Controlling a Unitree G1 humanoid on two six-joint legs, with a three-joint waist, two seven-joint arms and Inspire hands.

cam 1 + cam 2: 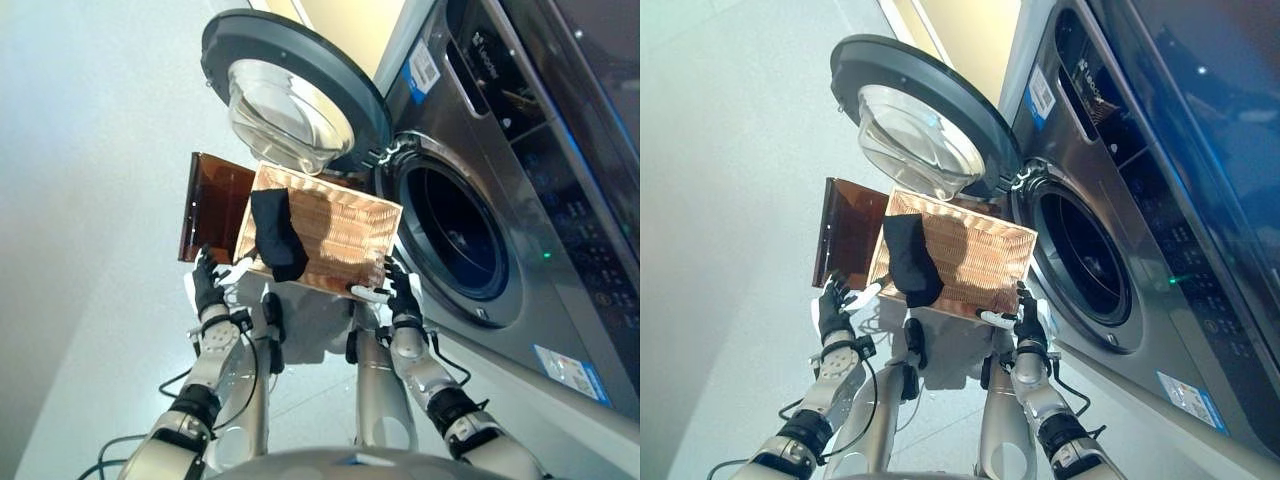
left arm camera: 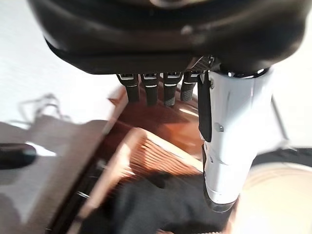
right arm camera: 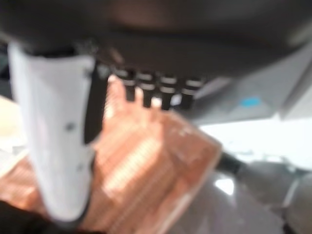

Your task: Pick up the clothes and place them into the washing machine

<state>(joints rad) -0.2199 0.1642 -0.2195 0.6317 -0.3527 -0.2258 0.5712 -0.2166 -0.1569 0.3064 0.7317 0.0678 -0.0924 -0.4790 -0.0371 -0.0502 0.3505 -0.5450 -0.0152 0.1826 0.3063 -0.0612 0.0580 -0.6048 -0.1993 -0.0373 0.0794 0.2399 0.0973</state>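
Your way to the washing machine's drum opening [image 1: 455, 232] is unblocked, its mouth dark and unobstructed. The open door [image 1: 290, 95] hangs just beside the basket's [image 1: 345, 235] far edge, crowding that side. An amber panel [image 1: 210, 205] stands close against the basket's left side.

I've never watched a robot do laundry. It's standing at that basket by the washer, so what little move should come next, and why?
Probably reach the left hand into the wicker basket for the dark garment. The left hand and right hand are open near the basket, the door is swung open, and the dark garment lies in the basket's left part, away from the opening.
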